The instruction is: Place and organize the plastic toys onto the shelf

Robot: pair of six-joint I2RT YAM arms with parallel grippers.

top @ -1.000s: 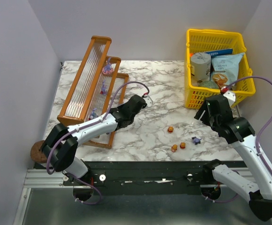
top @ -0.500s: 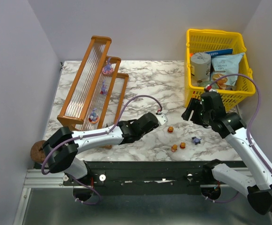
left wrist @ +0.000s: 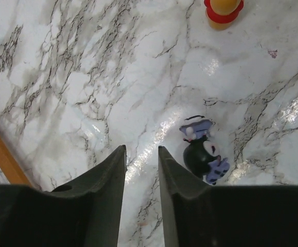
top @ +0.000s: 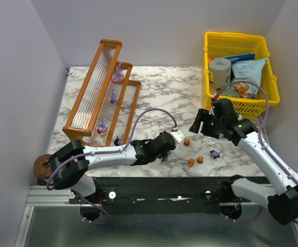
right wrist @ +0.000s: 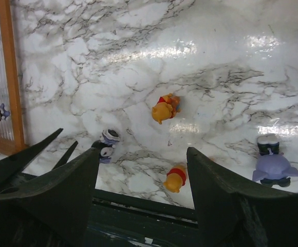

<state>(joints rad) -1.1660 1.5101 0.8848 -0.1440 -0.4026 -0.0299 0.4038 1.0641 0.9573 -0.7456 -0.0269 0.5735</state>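
The shelf [top: 95, 87] stands at the left with three purple toys on its tiers [top: 113, 98]. A dark toy [top: 117, 140] stands by its near end. My left gripper [top: 165, 153] is low over the table, jaws a narrow gap apart and empty [left wrist: 142, 148]. A dark navy and purple toy [left wrist: 203, 154] lies just right of its right finger. Orange toys [top: 187, 142] [top: 191, 162] [top: 200, 159] and a purple toy [top: 215, 153] lie on the marble. My right gripper [top: 198, 123] hovers wide open and empty [right wrist: 143, 152] above two orange toys [right wrist: 165, 108] [right wrist: 175, 179].
The yellow basket [top: 210, 105] at the back right holds a can and snack packets. A brown round thing [top: 39, 166] sits off the table's near left corner. In the right wrist view the shelf's frame [right wrist: 10, 77] is at the left and the table's near edge [right wrist: 138, 203] is below.
My left arm swung from the shelf to the right and down to the dark toy near the front. My right arm moved left from the basket to above the loose toys.
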